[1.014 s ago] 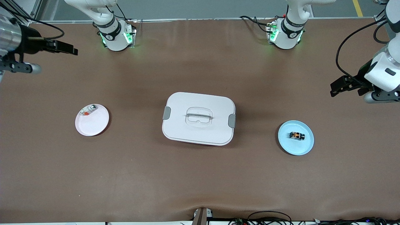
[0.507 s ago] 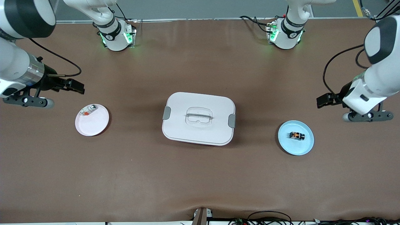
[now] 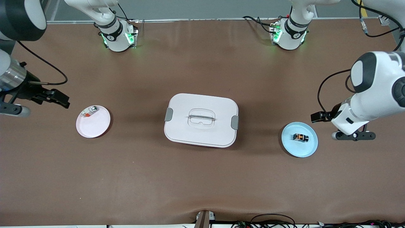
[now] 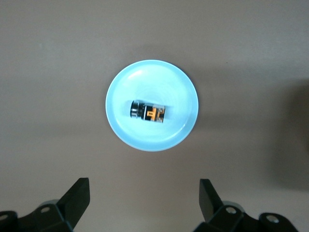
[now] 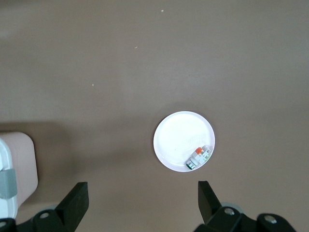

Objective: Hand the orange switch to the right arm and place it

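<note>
The orange switch [image 3: 300,137], a tiny black box with an orange centre, lies on a light blue plate [image 3: 308,148] toward the left arm's end of the table; it also shows in the left wrist view [image 4: 148,112] on that plate [image 4: 174,87]. My left gripper [image 3: 317,117] is open and empty, in the air beside the blue plate, toward the robots' side of it. My right gripper [image 3: 60,99] is open and empty, over the bare table beside a pink-white plate [image 3: 96,128].
A white lidded box [image 3: 201,119] with grey clips stands mid-table. The pink-white plate carries a silver-white piece with a red-orange bit [image 3: 89,112], also in the right wrist view [image 5: 199,157]. The box's corner shows there [image 5: 14,169].
My left arm has swung down and inward, bringing its gripper close beside the blue plate. My right gripper moved forward over the table, then drew back toward the table's end. The switch has not moved.
</note>
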### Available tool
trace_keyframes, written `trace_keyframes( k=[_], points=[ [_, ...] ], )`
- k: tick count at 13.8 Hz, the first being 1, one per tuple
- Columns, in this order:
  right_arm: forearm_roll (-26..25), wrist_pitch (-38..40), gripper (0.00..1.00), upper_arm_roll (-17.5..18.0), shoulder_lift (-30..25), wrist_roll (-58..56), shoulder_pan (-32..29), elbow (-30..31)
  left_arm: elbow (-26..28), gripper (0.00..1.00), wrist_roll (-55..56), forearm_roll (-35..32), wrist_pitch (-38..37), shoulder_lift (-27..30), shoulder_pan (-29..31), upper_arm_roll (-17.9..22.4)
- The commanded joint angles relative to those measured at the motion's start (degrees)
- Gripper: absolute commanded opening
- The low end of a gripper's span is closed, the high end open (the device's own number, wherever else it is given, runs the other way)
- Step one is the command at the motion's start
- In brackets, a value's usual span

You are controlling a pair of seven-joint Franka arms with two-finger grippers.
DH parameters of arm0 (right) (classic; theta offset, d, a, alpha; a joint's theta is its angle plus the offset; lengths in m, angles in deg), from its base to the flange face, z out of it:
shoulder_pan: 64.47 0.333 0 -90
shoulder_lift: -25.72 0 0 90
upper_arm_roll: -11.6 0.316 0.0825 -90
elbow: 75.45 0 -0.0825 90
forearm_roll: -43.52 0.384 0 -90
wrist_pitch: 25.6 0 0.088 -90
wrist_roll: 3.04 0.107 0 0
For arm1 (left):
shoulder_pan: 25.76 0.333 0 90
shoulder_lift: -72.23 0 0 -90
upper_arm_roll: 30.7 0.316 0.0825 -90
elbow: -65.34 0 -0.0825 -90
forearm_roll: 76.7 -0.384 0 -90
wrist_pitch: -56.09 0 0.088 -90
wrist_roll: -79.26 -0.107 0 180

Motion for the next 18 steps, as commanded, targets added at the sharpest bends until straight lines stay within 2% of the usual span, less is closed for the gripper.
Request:
trace_keyframes(
  k=[1,7,9,11,15,18],
  points=[
    [2.84,-0.05,1.00,0.53,0.63,0.14,-1.55,-1.53,4.81,1.00,-2.50,0.27,6.31,-0.01,0.38,-0.05],
    [1.79,0.73,1.00,0.61,2.21,2.59,-1.28,-1.88,5.97,1.00,-3.73,-0.18,12.83,-6.25,0.47,0.04],
    [2.49,2.04,1.00,0.62,3.00,3.03,-0.94,-0.05,5.97,1.00,-4.96,-0.18,15.02,-8.18,0.82,0.04],
    [1.79,-2.84,1.00,0.79,2.92,3.04,1.16,2.33,5.97,1.00,-5.84,-0.18,17.48,-10.38,0.82,0.04],
    [1.44,-1.65,1.00,0.53,1.95,2.16,0.91,0.32,5.88,1.00,-6.11,-0.18,19.52,-12.67,0.99,0.13],
    [-1.89,2.04,1.00,0.00,1.60,3.12,-1.02,-0.39,5.88,1.00,-7.07,-0.26,20.48,-13.81,1.17,0.13]
  ],
)
